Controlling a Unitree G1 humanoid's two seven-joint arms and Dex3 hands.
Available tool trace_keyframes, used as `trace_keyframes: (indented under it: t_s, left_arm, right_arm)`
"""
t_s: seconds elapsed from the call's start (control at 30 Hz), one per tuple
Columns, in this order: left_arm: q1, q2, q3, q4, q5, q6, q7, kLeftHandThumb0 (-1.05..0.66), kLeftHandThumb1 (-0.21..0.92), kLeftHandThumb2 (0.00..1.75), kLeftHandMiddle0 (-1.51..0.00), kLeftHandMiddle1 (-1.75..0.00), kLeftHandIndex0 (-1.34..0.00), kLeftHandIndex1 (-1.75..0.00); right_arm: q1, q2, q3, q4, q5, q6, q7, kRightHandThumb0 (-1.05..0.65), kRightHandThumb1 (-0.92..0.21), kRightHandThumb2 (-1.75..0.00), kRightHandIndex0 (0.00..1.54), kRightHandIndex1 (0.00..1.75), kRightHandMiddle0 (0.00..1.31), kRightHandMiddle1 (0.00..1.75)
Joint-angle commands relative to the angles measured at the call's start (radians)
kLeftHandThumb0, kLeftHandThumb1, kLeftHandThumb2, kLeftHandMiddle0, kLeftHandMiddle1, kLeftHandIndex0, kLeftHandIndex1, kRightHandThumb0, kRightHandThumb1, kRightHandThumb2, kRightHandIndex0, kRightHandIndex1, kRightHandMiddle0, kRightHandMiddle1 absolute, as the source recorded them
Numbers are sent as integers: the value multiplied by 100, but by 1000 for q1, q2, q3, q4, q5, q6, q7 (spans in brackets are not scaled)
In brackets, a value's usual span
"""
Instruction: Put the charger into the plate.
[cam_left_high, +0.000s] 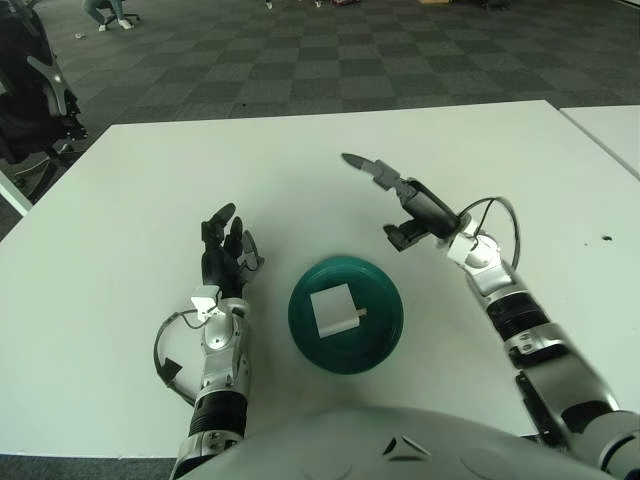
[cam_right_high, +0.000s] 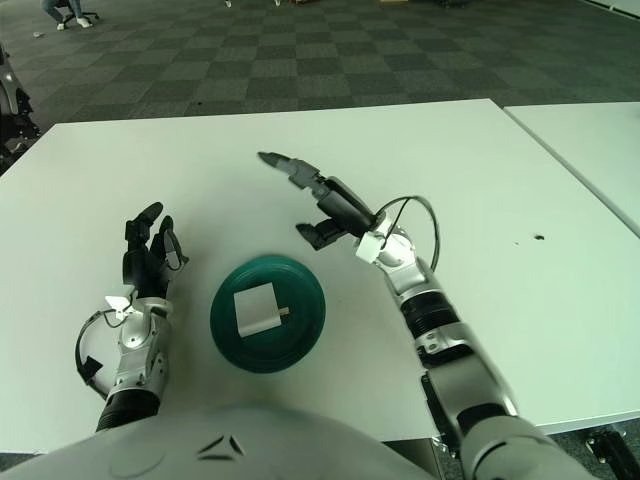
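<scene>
The table (cam_left_high: 300, 160) has a smooth, matt white top. On it sits a dark green plate (cam_left_high: 385, 305) that looks like plastic with a faint sheen at its rim, and in it a white charger (cam_left_high: 333, 311) of smooth matt plastic. The left hand (cam_left_high: 226, 250) has black, matt fingers on a silvery metal-looking wrist. The right hand (cam_left_high: 400, 200) shows dark grey plastic and glossy grey forearm casings. Beyond the far edge, the floor (cam_left_high: 300, 50) looks like rough grey carpet tiles.
</scene>
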Motion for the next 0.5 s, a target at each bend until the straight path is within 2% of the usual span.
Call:
trace_keyframes:
  t_s: [0.0, 0.13, 0.47]
  left_arm:
    - [42, -79, 58, 262, -120, -60, -52, -89, 92, 84, -41, -8, 0, -107]
    - [20, -83, 73, 294, -127, -98, -65, -90, 92, 84, -39, -7, 0, -107]
    - [-42, -74, 106, 419, -130, -212, -116, -87, 92, 87, -30, -2, 0, -90]
  right_arm:
    - [65, 260, -363, 415, 435, 323, -33, -91, -92, -93, 24, 3, 0, 77]
    - [62, 264, -381, 441, 435, 312, 11, -92, -92, -93, 23, 2, 0, 77]
    - [37, 281, -427, 494, 410, 302, 68, -96, -92, -95, 13, 0, 0, 61]
